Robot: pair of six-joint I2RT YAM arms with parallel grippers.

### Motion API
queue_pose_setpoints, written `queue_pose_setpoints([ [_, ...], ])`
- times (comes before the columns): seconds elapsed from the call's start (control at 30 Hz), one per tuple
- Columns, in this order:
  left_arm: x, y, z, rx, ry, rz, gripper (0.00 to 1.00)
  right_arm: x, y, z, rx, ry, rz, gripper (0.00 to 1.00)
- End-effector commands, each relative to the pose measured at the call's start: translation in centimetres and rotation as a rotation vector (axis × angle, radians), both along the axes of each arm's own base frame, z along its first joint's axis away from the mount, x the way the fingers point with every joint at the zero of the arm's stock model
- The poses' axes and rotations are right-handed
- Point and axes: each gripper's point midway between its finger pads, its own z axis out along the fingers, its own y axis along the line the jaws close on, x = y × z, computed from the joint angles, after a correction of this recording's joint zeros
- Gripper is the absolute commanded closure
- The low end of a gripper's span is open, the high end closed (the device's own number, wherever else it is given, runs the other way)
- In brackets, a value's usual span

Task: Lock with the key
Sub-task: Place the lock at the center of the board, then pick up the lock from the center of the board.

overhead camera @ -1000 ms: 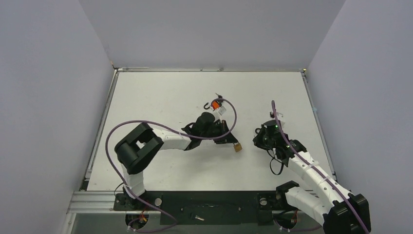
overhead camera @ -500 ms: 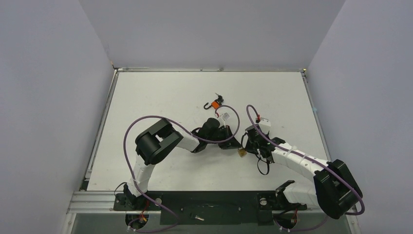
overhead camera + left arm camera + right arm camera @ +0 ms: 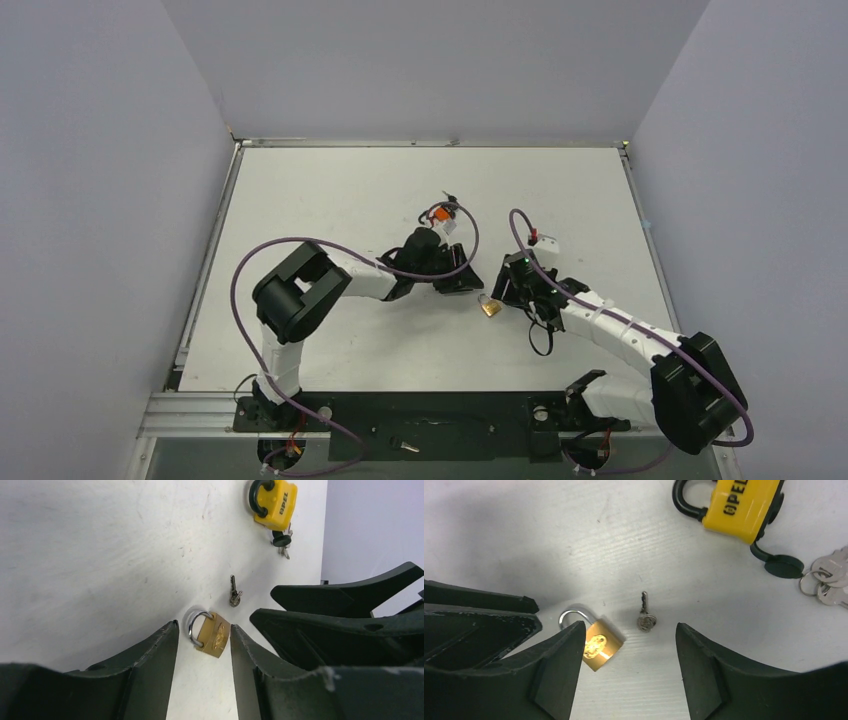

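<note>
A small brass padlock [image 3: 212, 636] lies flat on the white table, its silver shackle seated in the body. A small silver key [image 3: 233, 593] lies loose a little beyond it, not in the lock. My left gripper [image 3: 202, 628] is open, its fingertips on either side of the padlock without gripping it. My right gripper [image 3: 629, 630] is open too, just above the table. The padlock [image 3: 597, 646] sits by its left fingertip and the key [image 3: 645, 616] lies ahead between the tips. From above, the padlock [image 3: 489, 306] lies between both grippers.
A yellow padlock [image 3: 740, 504] with a black shackle and a bunch of keys [image 3: 826, 577] lies farther back on the table [image 3: 330, 190]. The two grippers' fingers are close together, the right one's fingers [image 3: 345, 602] showing in the left wrist view.
Both grippers went from shut to open. The right arm swung in to the padlock and the left gripper drew back slightly. Padlock and key now lie free on the table.
</note>
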Motion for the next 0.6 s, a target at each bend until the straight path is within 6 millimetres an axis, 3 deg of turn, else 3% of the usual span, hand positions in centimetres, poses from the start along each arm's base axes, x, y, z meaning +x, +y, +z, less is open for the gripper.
queue_pose_setpoints([
  [0.0, 3.3, 2.7, 5.5, 0.044, -0.134, 0.079, 0.59, 3.0, 1.3, 5.0, 0.037, -0.134, -0.002, 0.33],
  [0.07, 4.4, 4.6, 6.7, 0.114, -0.161, 0.130, 0.57, 4.5, 2.0, 6.3, 0.032, -0.156, 0.006, 0.30],
  [0.2, 6.3, 10.2, 9.1, 0.236, -0.188, 0.282, 0.55, 8.7, 4.6, 8.1, 0.027, -0.170, 0.030, 0.30],
  [0.27, 7.0, 13.4, 10.6, 0.276, -0.206, 0.346, 0.55, 12.2, 7.1, 8.7, 0.029, -0.168, 0.048, 0.31],
  [0.43, 7.4, 20.0, 14.1, 0.349, -0.235, 0.438, 0.54, 17.9, 10.1, 8.1, 0.003, -0.151, 0.049, 0.35],
  [0.53, 7.1, 22.8, 15.9, 0.361, -0.263, 0.466, 0.54, 21.3, 11.8, 7.4, -0.015, -0.142, 0.045, 0.35],
  [0.57, 7.0, 23.1, 16.3, 0.356, -0.267, 0.462, 0.54, 21.5, 11.9, 7.0, -0.025, -0.123, 0.034, 0.35],
])
